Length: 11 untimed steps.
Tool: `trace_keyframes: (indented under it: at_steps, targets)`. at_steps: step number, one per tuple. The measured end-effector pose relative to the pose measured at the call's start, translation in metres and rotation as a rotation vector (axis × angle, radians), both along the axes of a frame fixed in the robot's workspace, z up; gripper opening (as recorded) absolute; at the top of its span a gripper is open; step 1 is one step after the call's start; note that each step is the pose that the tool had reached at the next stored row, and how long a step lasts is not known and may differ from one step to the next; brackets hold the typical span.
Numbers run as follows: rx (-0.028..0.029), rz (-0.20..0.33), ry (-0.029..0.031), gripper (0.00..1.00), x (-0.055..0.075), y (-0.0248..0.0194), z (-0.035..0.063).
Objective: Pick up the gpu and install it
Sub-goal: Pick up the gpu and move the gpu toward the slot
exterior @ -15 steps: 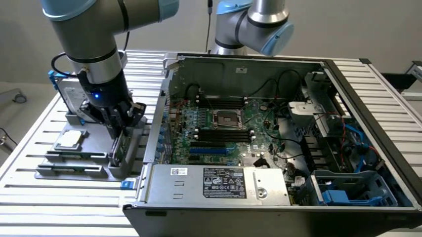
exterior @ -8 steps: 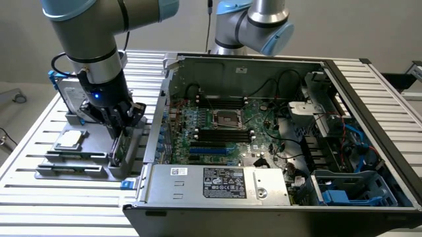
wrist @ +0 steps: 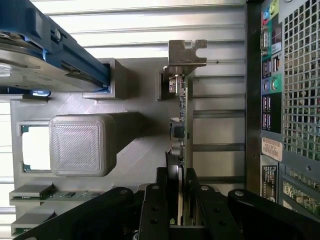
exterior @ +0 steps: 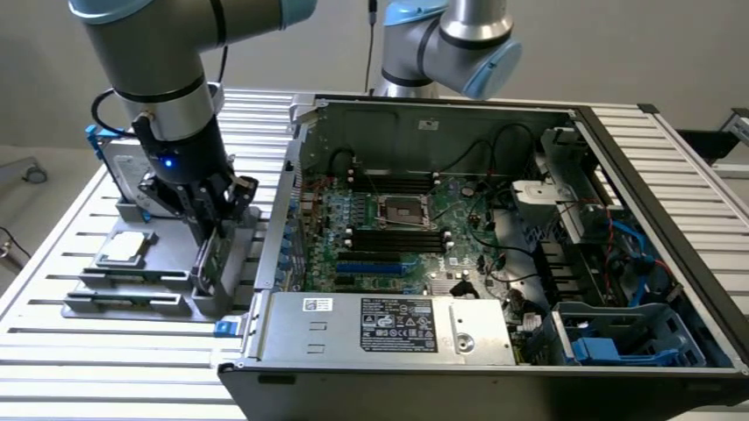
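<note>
The gpu (wrist: 182,107) is held on edge at a slot of the grey holder (wrist: 140,150), its silver end bracket (wrist: 186,52) at the far end. In the exterior view the gpu (exterior: 207,263) shows as a thin dark card below my gripper (exterior: 212,230), to the left of the open computer case (exterior: 655,254). My gripper (wrist: 176,182) straddles the card's top edge. Its black fingers (wrist: 161,187) press against both faces, so it is shut on the card. The card is being lifted out of its slot.
On the same holder lie a small square CPU chip (exterior: 126,248) and a silver hard drive in a blue frame (exterior: 114,158). The motherboard (exterior: 387,224) with blue slots (exterior: 365,261) lies in the case. A second arm (exterior: 451,44) hangs behind the case.
</note>
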State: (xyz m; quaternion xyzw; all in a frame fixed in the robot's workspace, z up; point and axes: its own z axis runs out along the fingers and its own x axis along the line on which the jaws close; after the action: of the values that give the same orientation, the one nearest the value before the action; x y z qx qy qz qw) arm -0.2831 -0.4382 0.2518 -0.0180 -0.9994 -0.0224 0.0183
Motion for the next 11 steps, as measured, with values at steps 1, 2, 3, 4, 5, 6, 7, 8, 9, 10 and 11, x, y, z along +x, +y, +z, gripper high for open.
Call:
trace_keyframes:
  at_steps: [1,2,3,4,5,6,7,8,9,10,11]
  targets:
    - [0.0002,0.000,0.0000,0.26,0.000,0.0001,0.0037]
    - [0.0005,0.000,-0.0001,0.26,0.000,0.0002,0.0075]
    - [0.0006,0.000,0.0001,0.26,0.000,0.0002,0.0114]
    - [0.0010,0.000,-0.0001,0.26,0.000,0.0003,0.0153]
    - [0.0010,0.000,0.0001,0.26,0.000,0.0004,0.0197]
    - [0.0011,0.000,0.0000,0.26,0.000,0.0005,0.0238]
    - [0.0012,0.000,0.0000,0.26,0.000,0.0005,0.0282]
    - [0.0012,0.000,0.0001,0.26,0.000,0.0006,0.0327]
    - [0.0012,0.000,0.0001,0.26,0.000,0.0006,0.0372]
    - [0.0013,0.000,0.0000,0.26,0.000,0.0007,0.0416]
    - [0.0011,0.000,0.0001,0.26,0.000,0.0008,0.0466]
